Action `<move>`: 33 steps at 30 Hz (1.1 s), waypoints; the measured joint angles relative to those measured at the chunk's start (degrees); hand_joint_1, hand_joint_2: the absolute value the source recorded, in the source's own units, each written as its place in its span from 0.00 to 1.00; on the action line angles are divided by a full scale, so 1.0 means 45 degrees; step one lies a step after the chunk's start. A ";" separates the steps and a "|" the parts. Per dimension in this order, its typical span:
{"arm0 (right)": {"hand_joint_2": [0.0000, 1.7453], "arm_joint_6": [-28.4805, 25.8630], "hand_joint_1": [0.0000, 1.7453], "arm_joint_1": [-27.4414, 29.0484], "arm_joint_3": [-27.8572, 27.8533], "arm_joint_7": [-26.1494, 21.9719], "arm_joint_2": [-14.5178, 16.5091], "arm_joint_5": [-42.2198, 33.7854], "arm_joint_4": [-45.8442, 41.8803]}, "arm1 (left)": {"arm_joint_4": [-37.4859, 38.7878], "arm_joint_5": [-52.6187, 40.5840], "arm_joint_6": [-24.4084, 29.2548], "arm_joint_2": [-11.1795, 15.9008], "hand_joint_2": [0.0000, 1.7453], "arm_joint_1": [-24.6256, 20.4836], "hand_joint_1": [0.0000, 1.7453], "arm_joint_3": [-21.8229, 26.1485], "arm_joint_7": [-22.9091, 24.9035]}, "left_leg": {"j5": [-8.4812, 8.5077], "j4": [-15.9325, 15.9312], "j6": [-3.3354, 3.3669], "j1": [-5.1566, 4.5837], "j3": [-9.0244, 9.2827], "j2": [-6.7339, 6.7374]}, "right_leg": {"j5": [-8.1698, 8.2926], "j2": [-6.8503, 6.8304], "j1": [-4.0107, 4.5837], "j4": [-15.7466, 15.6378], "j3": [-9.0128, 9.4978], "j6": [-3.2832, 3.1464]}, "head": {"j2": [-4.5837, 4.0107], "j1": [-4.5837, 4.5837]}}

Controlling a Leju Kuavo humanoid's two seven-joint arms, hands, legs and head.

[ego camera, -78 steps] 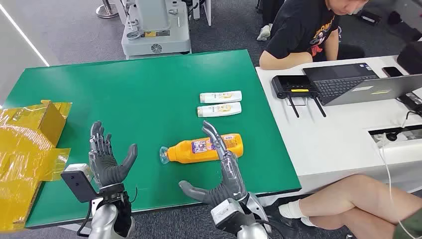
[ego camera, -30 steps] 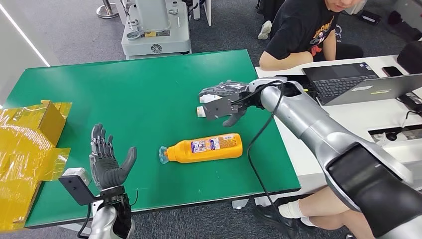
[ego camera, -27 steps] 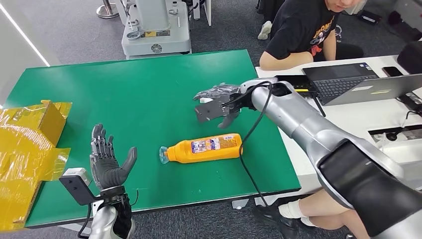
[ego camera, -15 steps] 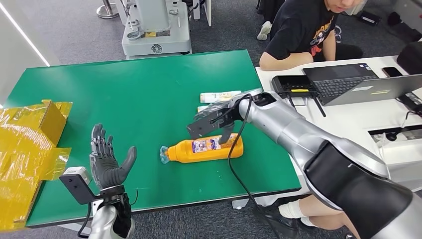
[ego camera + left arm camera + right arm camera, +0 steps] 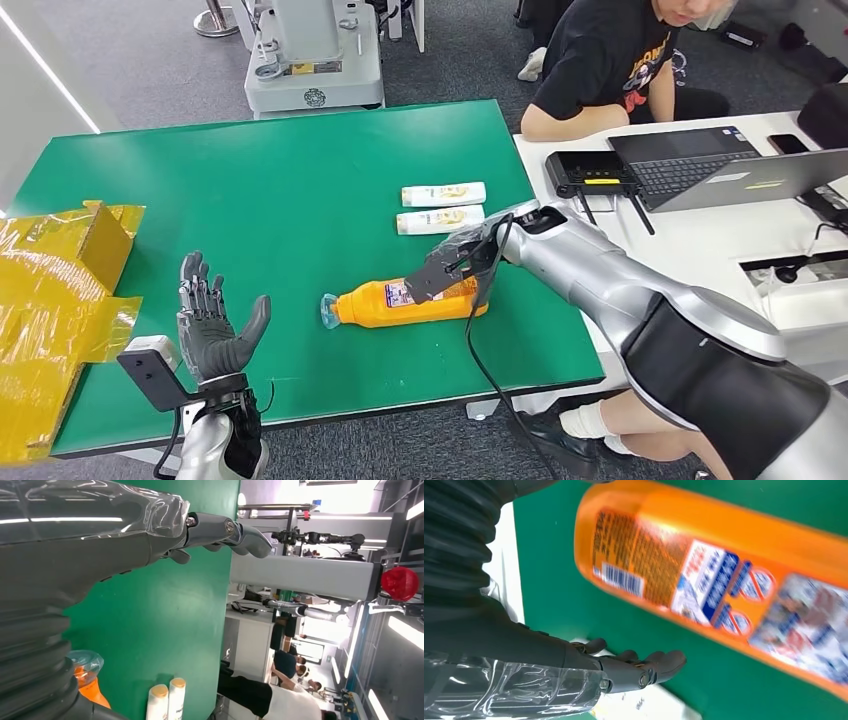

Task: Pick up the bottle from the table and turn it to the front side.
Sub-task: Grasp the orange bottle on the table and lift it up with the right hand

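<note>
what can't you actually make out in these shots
- Head view: whether the right hand touches the orange bottle; its wrist camera and arm cover the far end.
- Right wrist view: the bottle's label text, motion-blurred.
- Head view: print on the two white tubes, too small.
- Left wrist view: most of the bottle, hidden behind the left hand and its ribbed cover.

Place: a robotics lab or test hall.
Work surface: green table (image 5: 260,190) on grey floor.
Far side: pale grey machine base (image 5: 312,60).
Right: white desk (image 5: 690,250) with a laptop, a seated person (image 5: 620,60).
</note>
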 joint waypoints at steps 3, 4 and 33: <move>1.00 -0.0102 0.00 0.0228 0.0117 -0.0124 -0.0170 -0.0146 0.0033 | 0.0001 0.0010 -0.0007 0.0013 1.00 0.0000 0.00 0.0006 -0.0002 | 0.0000 0.0000 0.0000 0.0000 0.0000 0.0005 | 0.0000 0.0003 0.0000 -0.0001 0.0000 0.0000 | 0.0000 0.0001; 1.00 -0.0130 0.00 0.0297 0.0147 -0.0157 -0.0212 -0.0183 0.0035 | 0.0001 0.0010 -0.0007 0.0018 1.00 0.0000 0.00 0.0006 -0.0002 | 0.0000 0.0000 0.0000 0.0000 0.0000 0.0004 | 0.0000 0.0003 0.0000 -0.0001 0.0000 0.0000 | 0.0000 0.0001; 1.00 -0.2971 0.00 0.1531 0.0566 -0.0442 -0.0054 -0.0021 0.0058 | 0.0006 0.0068 0.0211 0.0035 1.00 0.0081 0.00 0.0016 -0.0005 | -0.0002 -0.0003 -0.0003 0.0001 0.0000 0.0005 | 0.0000 0.0003 0.0002 0.0002 0.0003 0.0000 | 0.0000 -0.0001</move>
